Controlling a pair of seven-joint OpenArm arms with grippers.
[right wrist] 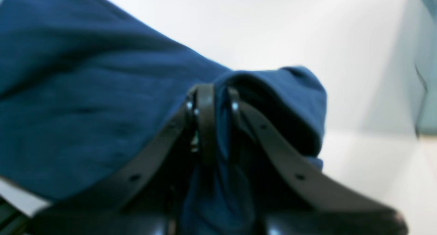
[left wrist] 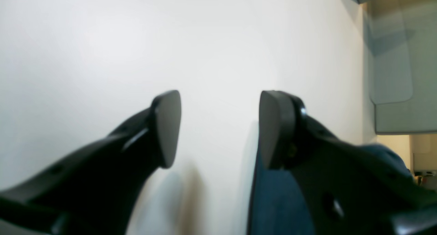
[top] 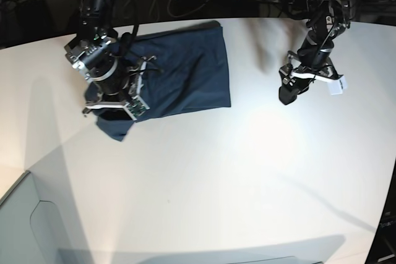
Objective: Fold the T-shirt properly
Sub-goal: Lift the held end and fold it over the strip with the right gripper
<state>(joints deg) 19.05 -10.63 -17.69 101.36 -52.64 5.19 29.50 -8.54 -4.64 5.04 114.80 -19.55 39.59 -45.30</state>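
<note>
1. While most of it lies bare, the white desk (top: 204,171) carries everything in the base view, with a pale grey panel past its near-left corner.
2. Spread across the far-left part of the desk, the T-shirt (top: 185,72) is dark navy and wrinkly, roughly rectangular, with one corner bunched and hanging down at its near-left end.
3. Over that bunched corner sits the right arm's end effector (right wrist: 215,101); the right wrist view shows its two black fingers drawn close together with a fold of the blue cloth pinched between them, and more fabric draped around and beside them.
4. Well apart from the shirt, on the far-right side of the desk, the left arm's end effector (left wrist: 218,125) hangs above the white surface; in the left wrist view its fingers stand wide apart with nothing between them, and a patch of dark blue, blurred, shows low behind the right-hand finger.
</note>
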